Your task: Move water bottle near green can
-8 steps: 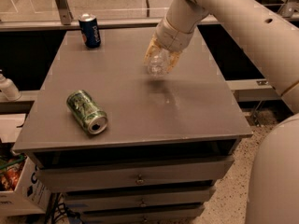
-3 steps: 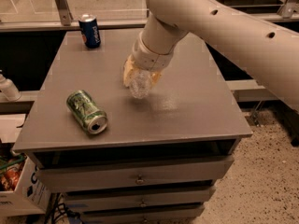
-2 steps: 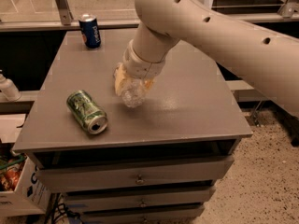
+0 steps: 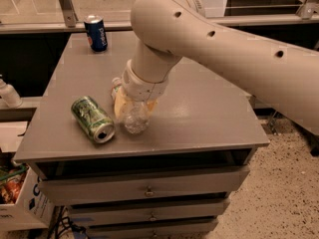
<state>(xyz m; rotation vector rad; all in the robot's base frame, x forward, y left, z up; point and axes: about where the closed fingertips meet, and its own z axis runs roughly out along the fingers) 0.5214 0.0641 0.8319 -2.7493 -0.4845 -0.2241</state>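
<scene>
The green can [image 4: 92, 119] lies on its side at the front left of the grey table [image 4: 199, 108], its silver top facing the front. The clear ribbed water bottle [image 4: 134, 118] is held in my gripper [image 4: 130, 107], low over the table just right of the can, its bottom end pointing at the camera. Its white cap [image 4: 115, 82] peeks out behind the gripper. My gripper hangs from the large cream arm [image 4: 214, 39] that reaches in from the right. The yellowish fingers [image 4: 119, 107] are closed around the bottle.
A blue Pepsi can [image 4: 95, 33] stands upright at the table's back left corner. A white bottle [image 4: 9, 93] stands off the table's left edge. Drawers [image 4: 144, 188] sit below the tabletop. A box [image 4: 15, 198] stands on the floor at the lower left.
My arm has carried the water bottle from the table's back middle leftward and forward, and lowered it close beside the green can. Both cans have stayed put.
</scene>
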